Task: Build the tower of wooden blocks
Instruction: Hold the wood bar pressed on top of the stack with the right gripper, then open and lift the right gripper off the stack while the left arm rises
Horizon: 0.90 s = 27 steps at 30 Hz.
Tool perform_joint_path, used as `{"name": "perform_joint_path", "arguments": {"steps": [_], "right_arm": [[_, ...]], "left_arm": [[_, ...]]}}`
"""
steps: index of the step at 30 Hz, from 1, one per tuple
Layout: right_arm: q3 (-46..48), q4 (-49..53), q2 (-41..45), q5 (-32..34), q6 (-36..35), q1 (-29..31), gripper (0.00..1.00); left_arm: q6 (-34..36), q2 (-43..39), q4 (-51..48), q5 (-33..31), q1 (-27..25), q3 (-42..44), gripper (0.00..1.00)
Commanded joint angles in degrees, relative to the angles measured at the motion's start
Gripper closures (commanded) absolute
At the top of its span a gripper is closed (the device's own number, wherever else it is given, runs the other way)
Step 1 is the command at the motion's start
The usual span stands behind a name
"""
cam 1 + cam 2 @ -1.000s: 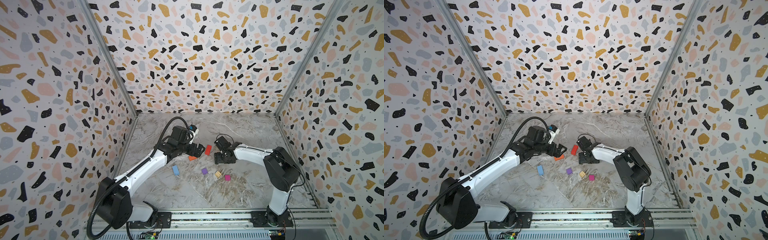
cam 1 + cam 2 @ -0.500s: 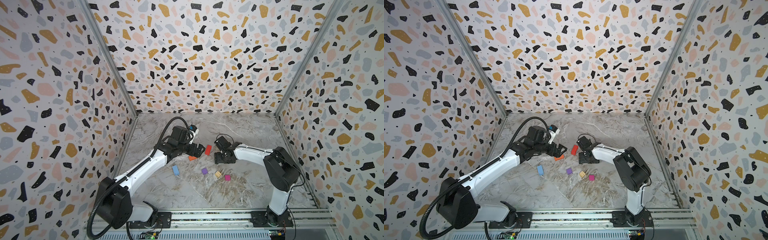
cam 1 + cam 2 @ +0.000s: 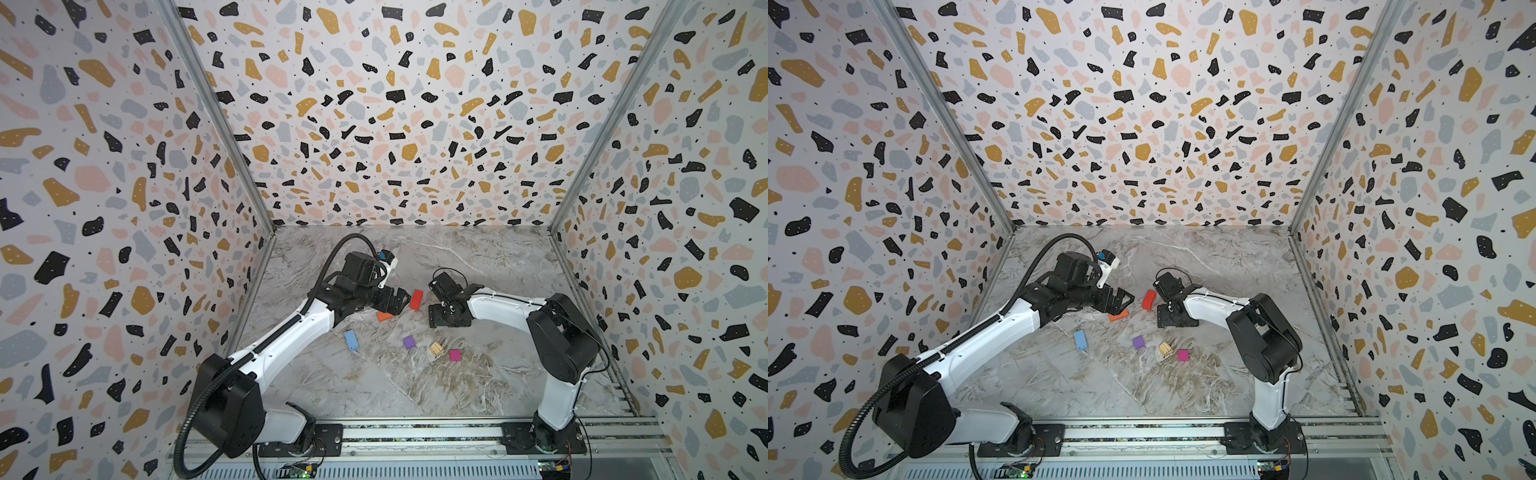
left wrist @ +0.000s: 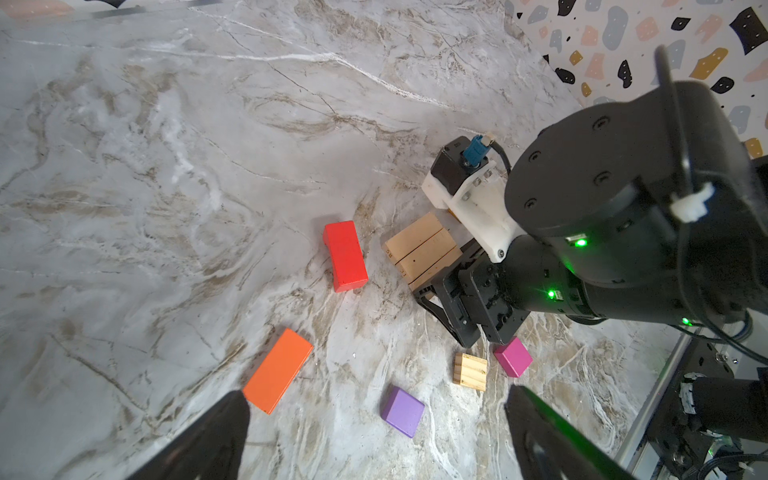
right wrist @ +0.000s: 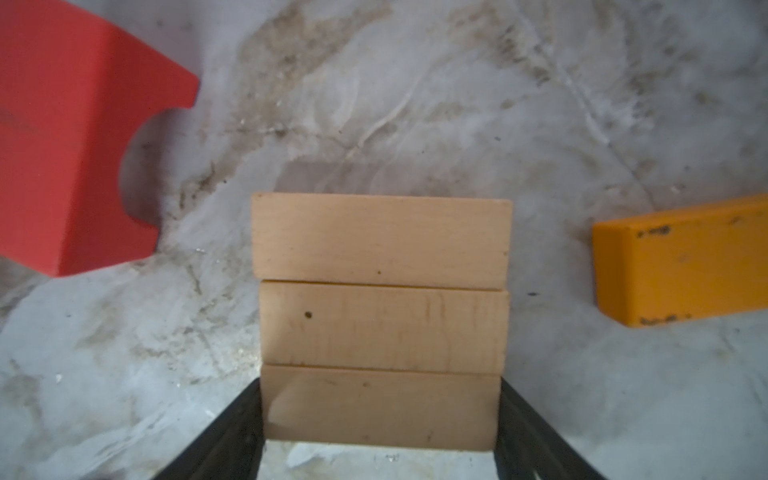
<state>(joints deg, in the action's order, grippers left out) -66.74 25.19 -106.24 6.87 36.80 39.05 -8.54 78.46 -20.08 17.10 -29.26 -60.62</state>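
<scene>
Showing the tower at its base stage: three tan blocks [image 5: 380, 241] lie side by side on the tabletop [image 3: 478, 257], with nothing yet stacked on them. The right claw [image 5: 380, 411] straddles the nearest one, fingers [image 5: 232, 436] against its ends; whether it is clamped or merely flanked cannot be told. The left claw [image 3: 395, 302] hangs wide open and empty near the red block [image 4: 345, 255] and orange block [image 4: 278, 370]. The purple cube [image 4: 402, 411], tan cube [image 4: 470, 371], magenta cube [image 4: 513, 357] and blue block [image 3: 351, 340] lie loose. The blocks are probably light, rigid and smooth-painted, hence somewhat slippery; best gripped across the narrow width at mid-length.
</scene>
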Motion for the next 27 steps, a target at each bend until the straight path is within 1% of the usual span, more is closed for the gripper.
{"name": "perform_joint_path", "arguments": {"steps": [1,6,20,27], "right_arm": [[-0.8,0.7,0.8,0.0,0.6,-0.2,0.16],[-0.8,0.7,0.9,-0.1,0.6,-0.2,0.13],[-0.8,1.0,2.7,0.9,0.3,-0.5,0.12],[0.3,0.7,6.2,1.4,0.1,-0.5,0.1]], "left_arm": [[0.6,0.2,1.4,0.9,0.4,0.4,0.03],[0.6,0.2,1.3,1.0,0.4,0.3,0.03],[0.5,0.3,1.3,1.0,0.4,0.3,0.03],[0.3,0.3,1.2,0.3,0.4,0.3,0.03]]}}
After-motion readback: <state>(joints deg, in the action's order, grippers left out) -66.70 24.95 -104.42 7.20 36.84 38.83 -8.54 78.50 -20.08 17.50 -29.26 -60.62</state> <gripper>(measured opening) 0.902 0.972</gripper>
